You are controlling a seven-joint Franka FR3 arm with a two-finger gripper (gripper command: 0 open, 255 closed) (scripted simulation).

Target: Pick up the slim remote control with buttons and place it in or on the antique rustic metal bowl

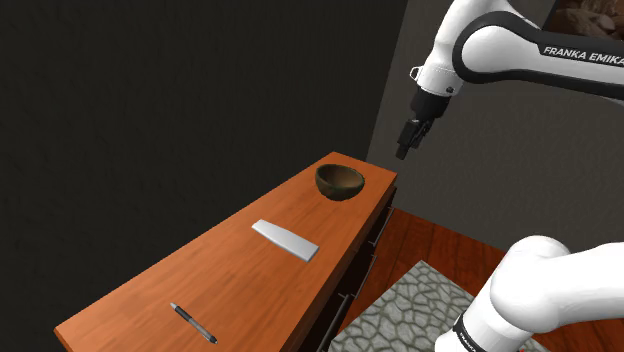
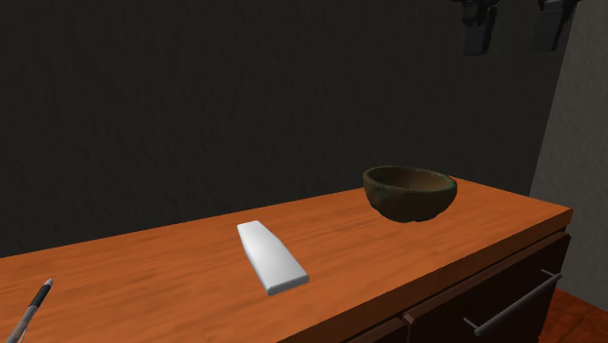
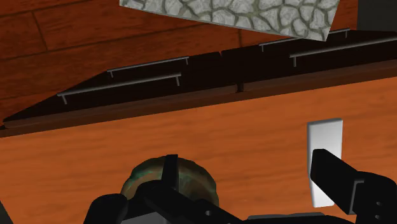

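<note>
Dark grey walls back a long orange-brown wooden worktop (image 1: 230, 270), with dark drawers and metal bar handles (image 3: 121, 81) under its front edge. A slim white slab-shaped remote control (image 1: 285, 240) lies flat near the middle of the worktop. A round brown metal bowl with a green tinge (image 1: 340, 181) stands upright towards one end, near the remote but not touching it. A dark pen (image 1: 193, 322) lies well apart, near the opposite end. The white arm's black fingers (image 1: 405, 143) hang high in the air by the bowl end, spread wide and gripping nothing. In the wrist view, one finger overlaps the bowl and the other overlaps the remote. A grey cobble-patterned rug (image 1: 410, 300) lies on the reddish wooden floor beside the drawers.
</note>
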